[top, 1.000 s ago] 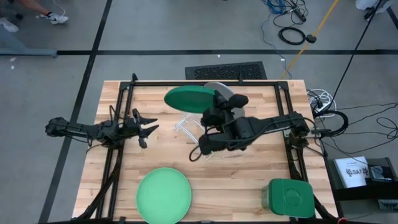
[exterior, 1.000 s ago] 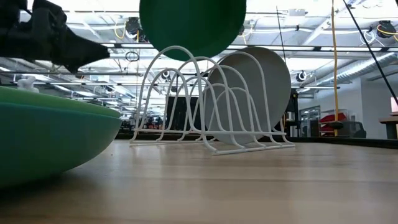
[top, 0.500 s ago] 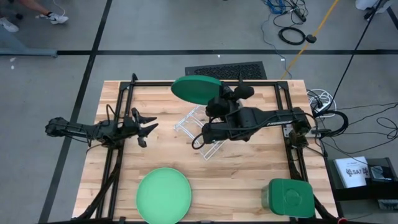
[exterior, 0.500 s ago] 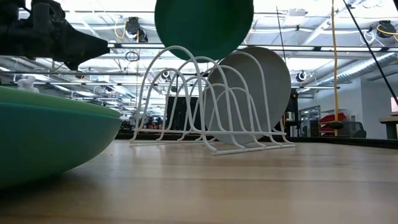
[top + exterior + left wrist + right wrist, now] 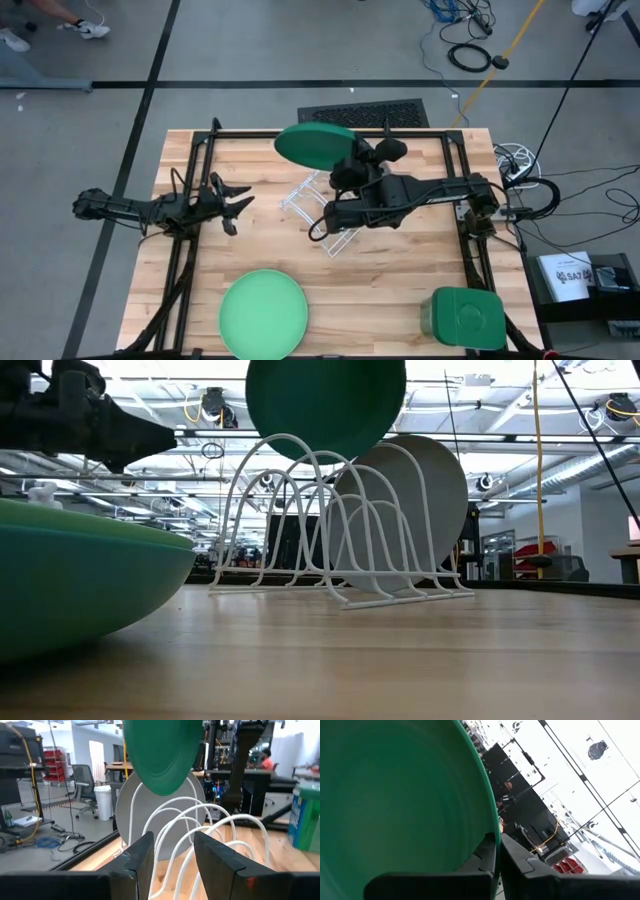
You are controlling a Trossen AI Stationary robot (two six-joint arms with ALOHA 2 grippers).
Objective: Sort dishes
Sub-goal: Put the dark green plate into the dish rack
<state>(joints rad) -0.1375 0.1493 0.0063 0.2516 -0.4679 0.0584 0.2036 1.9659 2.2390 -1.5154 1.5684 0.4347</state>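
Observation:
My right gripper (image 5: 343, 163) is shut on the dark green plate (image 5: 315, 145), held high over the far end of the white wire rack (image 5: 318, 215). In the low view the plate (image 5: 325, 405) hangs just over the rack's loops (image 5: 330, 520). The grey plate (image 5: 425, 505) stands on edge in a slot of the rack. The light green plate (image 5: 263, 313) lies flat near the table's near edge. My left gripper (image 5: 235, 208) is open and empty, left of the rack. A separate teal plate cannot be made out. My right gripper pinches the dark green plate's rim (image 5: 489, 822) between its two fingers, one finger on each face. It comes at the plate from the table's right side. The plate is lifted clear, tilted steeply, with one face toward the table's near edge.
A green square lidded container (image 5: 465, 318) stands at the near right corner. Black frame rails (image 5: 200, 150) run along the table's left, far and right sides. A large green-teal curved shape (image 5: 80, 575) fills the near left of the low view.
My right gripper has carried the dark green plate toward the table's far edge and a little to the right, over the rack's far end. The arm has swung with it and now covers the grey plate from above. In the last half second it has kept nearly still.

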